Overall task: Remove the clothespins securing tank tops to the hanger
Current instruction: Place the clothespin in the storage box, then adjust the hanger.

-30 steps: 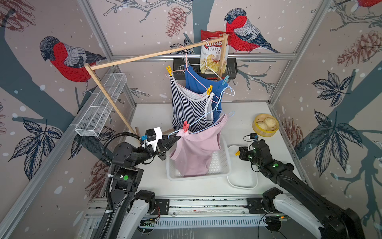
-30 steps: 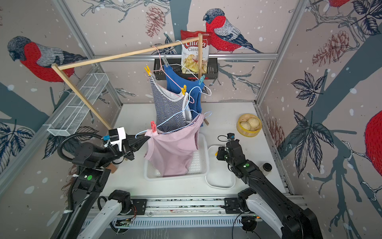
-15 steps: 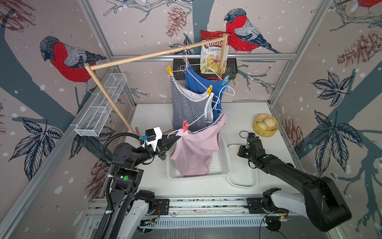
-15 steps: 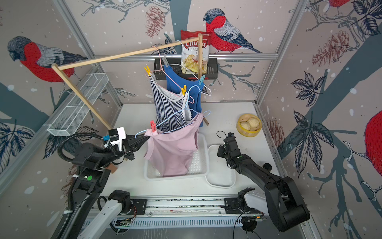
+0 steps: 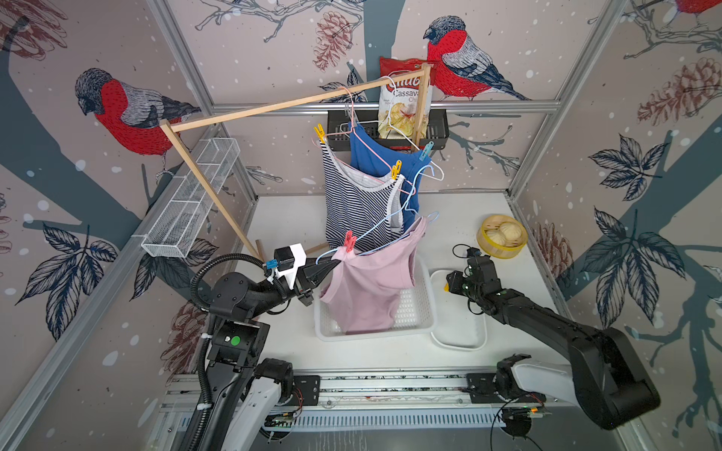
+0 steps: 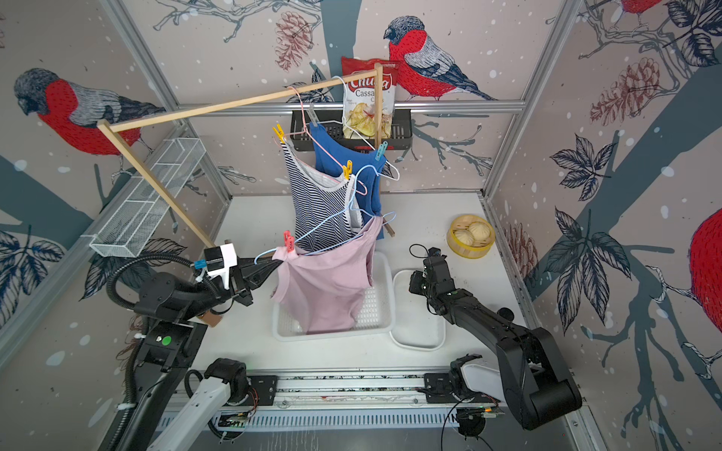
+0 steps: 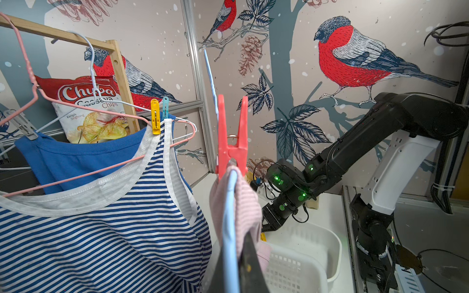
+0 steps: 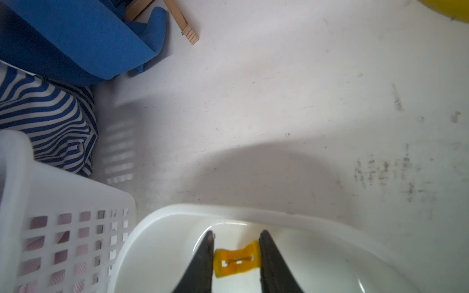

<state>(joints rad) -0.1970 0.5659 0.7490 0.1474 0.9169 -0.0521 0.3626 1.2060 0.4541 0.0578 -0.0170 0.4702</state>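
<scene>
Three tank tops hang on wire hangers: blue and striped from the wooden rail, pink from my left gripper. Yellow clothespins [image 5: 319, 132] [image 5: 396, 170], a teal one [image 5: 426, 150] and a grey one [image 7: 24, 125] clip the back two. A red clothespin [image 5: 349, 242] [image 7: 232, 142] pins the pink strap to the light-blue hanger [image 7: 229, 223]. My left gripper [image 5: 334, 263] [image 7: 238, 236] is shut on that hanger and strap just below the red clip. My right gripper [image 5: 447, 283] [image 8: 236, 232] hangs over the white tub [image 8: 177, 210], jaws apart, with a blurred yellow clothespin [image 8: 237, 261] between them.
A white perforated basket [image 5: 426, 312] sits under the pink top, beside the tub [image 5: 457, 339]. A bamboo steamer of buns [image 5: 502, 236] stands at the back right. A chips bag [image 5: 402, 101], a black wall basket [image 5: 437, 121] and a wire shelf [image 5: 191, 203] line the walls.
My right gripper has shifted over the white tub's far end and its jaws have parted round the yellow clothespin. The left arm and the clothes have not moved.
</scene>
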